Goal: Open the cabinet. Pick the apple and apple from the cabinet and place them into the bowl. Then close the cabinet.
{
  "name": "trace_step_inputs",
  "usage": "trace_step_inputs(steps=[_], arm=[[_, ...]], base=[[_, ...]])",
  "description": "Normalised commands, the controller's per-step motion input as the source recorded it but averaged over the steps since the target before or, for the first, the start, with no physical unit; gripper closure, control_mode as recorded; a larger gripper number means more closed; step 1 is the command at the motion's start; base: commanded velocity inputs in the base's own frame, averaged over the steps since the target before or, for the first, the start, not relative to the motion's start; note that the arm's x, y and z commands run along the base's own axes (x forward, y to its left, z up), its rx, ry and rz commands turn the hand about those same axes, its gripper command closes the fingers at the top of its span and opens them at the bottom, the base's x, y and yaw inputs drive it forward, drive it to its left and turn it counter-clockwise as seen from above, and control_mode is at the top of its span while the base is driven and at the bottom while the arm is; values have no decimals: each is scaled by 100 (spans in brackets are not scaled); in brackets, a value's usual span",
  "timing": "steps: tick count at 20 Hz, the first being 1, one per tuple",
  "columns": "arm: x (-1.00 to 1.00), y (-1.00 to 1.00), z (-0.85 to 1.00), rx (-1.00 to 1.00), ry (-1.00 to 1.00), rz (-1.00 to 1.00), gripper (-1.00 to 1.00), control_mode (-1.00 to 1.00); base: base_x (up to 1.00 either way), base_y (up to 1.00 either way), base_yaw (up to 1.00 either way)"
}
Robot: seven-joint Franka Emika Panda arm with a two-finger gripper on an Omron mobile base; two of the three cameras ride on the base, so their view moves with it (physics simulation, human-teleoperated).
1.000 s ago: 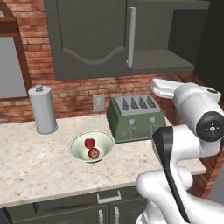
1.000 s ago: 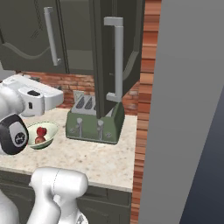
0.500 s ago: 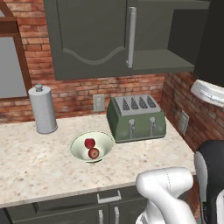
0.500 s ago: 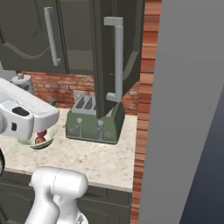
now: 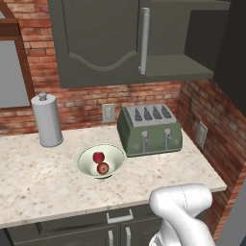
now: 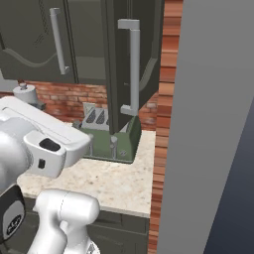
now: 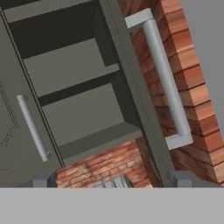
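Closing the cabinet (image 7: 78, 109): both apples (image 5: 100, 163) in bowl (image 5: 84, 166).
Gripper (image 7: 111, 180) wide, empty; push open door (image 7: 131, 87) squarely near its handle (image 7: 164, 76).

Two red apples (image 5: 100, 162) lie in the cream bowl (image 5: 85, 161); the dark cabinet (image 5: 101, 43) has its right door open.

Glossy white rounded arm (image 6: 44, 144) w/ dark joint disc, small black slot markings

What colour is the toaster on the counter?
Muted green with a silver-grey top, clearest in the left base view: toaster.
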Motion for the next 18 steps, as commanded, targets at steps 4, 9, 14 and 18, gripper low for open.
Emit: trace_step_inputs(steps=[4, 9, 14, 18], arm=[[0, 0, -29, -2, -25, 1, -100, -100], [0, 0, -31, -1, -29, 0, -100, -100], [12, 0, -44, -3, -30, 0, -100, -100], [34, 0, -49, -2, -27, 0, -100, -100]], base=[[0, 0, 0], [0, 0, 0], [0, 0, 0], [0, 0, 0]])
